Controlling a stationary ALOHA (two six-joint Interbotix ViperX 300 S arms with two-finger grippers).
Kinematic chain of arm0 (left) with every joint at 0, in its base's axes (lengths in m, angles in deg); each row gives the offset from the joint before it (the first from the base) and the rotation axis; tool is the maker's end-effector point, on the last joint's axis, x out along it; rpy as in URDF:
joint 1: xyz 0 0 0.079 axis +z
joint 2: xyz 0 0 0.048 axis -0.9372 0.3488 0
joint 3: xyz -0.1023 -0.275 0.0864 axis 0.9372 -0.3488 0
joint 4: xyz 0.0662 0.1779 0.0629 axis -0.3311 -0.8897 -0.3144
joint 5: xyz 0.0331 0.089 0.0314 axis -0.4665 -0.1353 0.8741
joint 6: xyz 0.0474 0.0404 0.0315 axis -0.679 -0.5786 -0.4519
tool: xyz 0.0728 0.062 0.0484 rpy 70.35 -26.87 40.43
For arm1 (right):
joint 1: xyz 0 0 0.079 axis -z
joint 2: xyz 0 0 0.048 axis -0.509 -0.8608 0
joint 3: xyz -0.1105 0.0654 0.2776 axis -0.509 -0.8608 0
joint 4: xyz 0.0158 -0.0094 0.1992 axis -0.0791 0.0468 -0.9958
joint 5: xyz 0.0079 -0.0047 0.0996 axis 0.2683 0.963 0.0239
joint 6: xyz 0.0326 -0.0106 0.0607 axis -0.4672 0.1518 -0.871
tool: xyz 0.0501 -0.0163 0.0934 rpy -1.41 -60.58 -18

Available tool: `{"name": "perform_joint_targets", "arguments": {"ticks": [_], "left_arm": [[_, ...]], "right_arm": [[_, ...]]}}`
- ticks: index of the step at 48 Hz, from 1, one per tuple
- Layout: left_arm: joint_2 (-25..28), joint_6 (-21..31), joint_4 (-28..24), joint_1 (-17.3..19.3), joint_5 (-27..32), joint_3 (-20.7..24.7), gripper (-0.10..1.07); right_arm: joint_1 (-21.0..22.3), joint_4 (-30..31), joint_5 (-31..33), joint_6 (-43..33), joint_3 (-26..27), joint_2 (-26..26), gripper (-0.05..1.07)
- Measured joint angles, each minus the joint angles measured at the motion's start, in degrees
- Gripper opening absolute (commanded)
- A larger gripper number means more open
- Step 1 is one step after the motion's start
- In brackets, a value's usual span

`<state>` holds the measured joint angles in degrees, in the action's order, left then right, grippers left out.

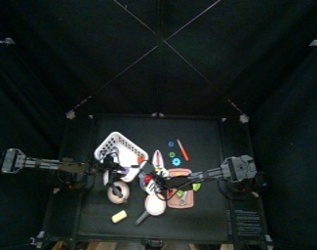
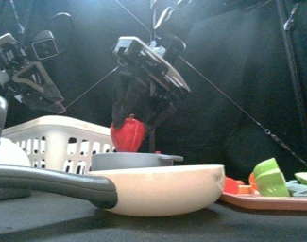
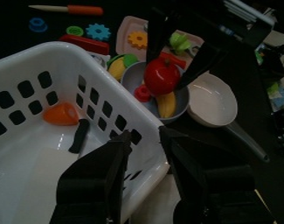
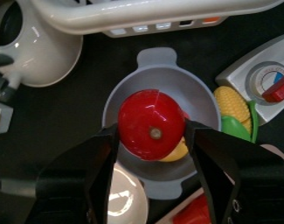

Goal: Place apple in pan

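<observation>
right claw (image 4: 155, 144) pinches the red apple (image 4: 151, 125) across its sides, above the grey pot (image 4: 162, 96); smooth, round, probably light plastic and slippery. left claw (image 3: 144, 149) hangs spread above the white basket (image 3: 39, 87).

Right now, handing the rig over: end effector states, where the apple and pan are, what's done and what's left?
Right end effector: shut on the red apple, holding it directly over the grey pot.
Left end effector: open, holding nothing, over the white basket.
Pot sits on the table beside the basket; something yellow already lies in it. The cream pan at the front is the one the apple goes in.
Done: apple picked up and held above the pot.
Left: carry it to the cream pan, lower it, open the jaws, pull the right arm back.
</observation>
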<state>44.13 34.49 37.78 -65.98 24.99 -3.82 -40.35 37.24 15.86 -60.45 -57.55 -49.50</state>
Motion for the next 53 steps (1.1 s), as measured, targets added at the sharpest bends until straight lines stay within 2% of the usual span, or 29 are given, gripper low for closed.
{"name": "perform_joint_targets", "arguments": {"ticks": [13, 22, 41, 53], "left_arm": [[0.00, 0.00, 0.00, 0.35, 0.00, 0.00, 0.75], [0.00, 0.00, 0.09, 0.35, 0.00, 0.00, 0.75], [0.00, 0.00, 0.35, 0.44, 0.00, 0.00, 0.75], [0.00, 0.00, 0.35, 0.53, 0.00, 0.00, 0.75]], "right_arm": [[-2.81, -6.77, -0.26, 13.62, -0.62, 0.18, 0.66], [-5.10, -8.00, -2.29, 20.13, -1.14, 0.18, 0.66], [-7.56, -7.38, -3.87, 22.24, -2.99, -0.09, 0.67], [-8.00, -7.65, -4.57, 24.43, -3.08, -2.72, 0.67]]}}
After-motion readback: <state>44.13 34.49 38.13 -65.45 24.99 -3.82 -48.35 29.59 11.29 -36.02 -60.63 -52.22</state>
